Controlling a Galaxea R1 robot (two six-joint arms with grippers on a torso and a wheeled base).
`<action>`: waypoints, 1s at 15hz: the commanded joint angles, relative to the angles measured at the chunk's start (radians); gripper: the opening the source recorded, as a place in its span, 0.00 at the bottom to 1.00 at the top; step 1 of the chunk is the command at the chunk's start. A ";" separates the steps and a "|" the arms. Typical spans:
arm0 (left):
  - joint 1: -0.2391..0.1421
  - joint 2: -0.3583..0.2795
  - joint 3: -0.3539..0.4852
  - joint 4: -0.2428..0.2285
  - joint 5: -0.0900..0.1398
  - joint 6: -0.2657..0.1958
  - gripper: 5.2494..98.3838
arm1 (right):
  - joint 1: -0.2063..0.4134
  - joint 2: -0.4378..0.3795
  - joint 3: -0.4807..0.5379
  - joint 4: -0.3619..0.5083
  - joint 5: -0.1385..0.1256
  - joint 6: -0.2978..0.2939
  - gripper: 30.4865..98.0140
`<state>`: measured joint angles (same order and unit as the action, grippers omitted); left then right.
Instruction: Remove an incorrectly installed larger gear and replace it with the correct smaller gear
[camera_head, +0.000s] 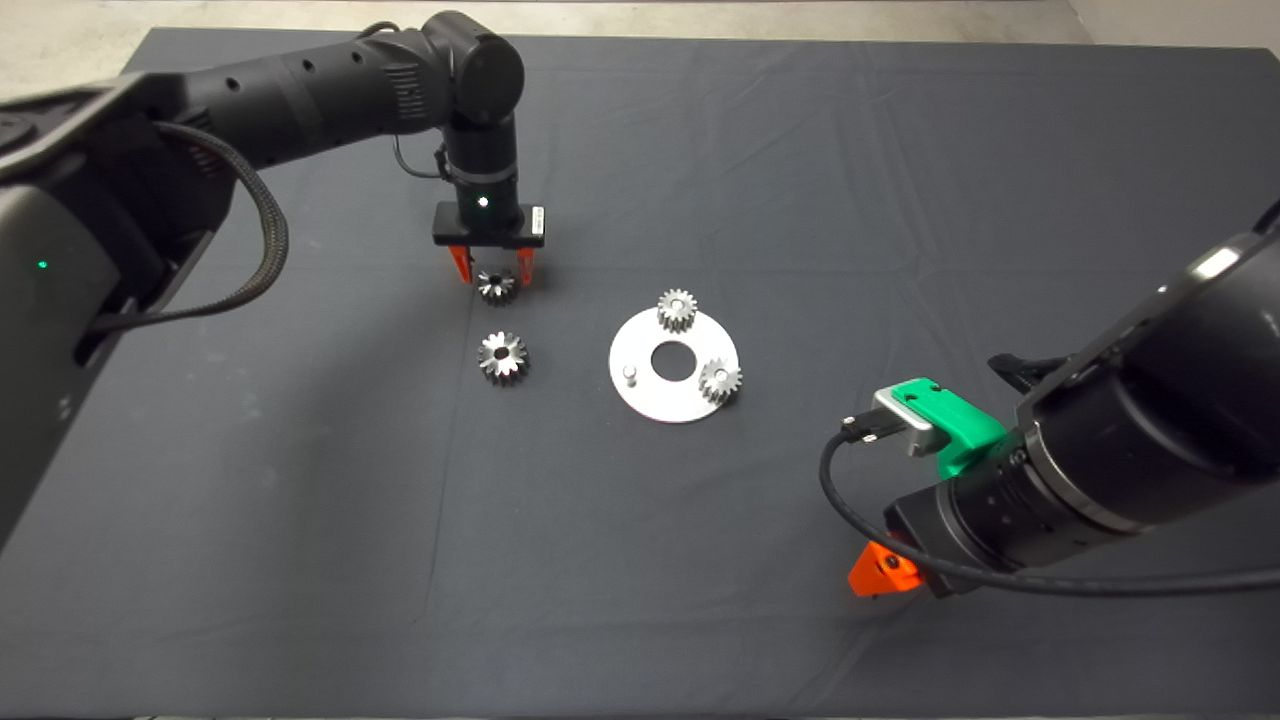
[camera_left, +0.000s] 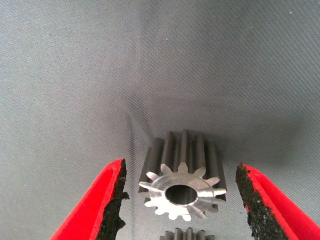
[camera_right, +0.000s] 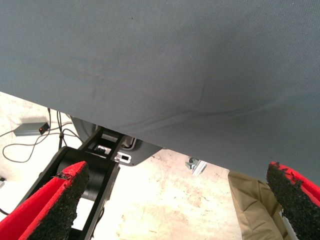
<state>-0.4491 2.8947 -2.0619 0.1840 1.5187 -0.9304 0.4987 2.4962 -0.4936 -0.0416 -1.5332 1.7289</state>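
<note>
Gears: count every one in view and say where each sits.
4. Two on the disc: and. Larger gear on the mat. Smaller gear on the mat between the open left gripper fingers.

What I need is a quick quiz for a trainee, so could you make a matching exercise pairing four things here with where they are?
Things:
1. larger gear
2. smaller gear
3. bare pin
4. right gripper

Places:
A. standing on the round plate, with no gear on it
B. on the mat, between the open fingers of the left gripper
C. lying free on the mat, between the plate and the left arm's side
D. open, low at the right side, away from all the parts

Pairs: 1-C, 2-B, 3-A, 4-D
</note>
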 joint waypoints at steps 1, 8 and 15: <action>-0.014 -0.007 -0.004 -0.001 0.080 -0.004 0.54 | 0.018 -0.003 0.003 -0.004 -0.085 0.004 0.94; -0.014 -0.034 -0.007 -0.001 0.090 -0.004 0.49 | 0.018 -0.001 0.000 -0.004 -0.085 0.004 0.94; -0.014 -0.025 -0.003 -0.018 0.093 -0.003 0.43 | 0.017 -0.007 0.001 -0.004 -0.085 0.004 0.94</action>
<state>-0.4487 2.8672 -2.0619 0.1823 1.5123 -0.9328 0.4987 2.4957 -0.4940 -0.0413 -1.5336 1.7289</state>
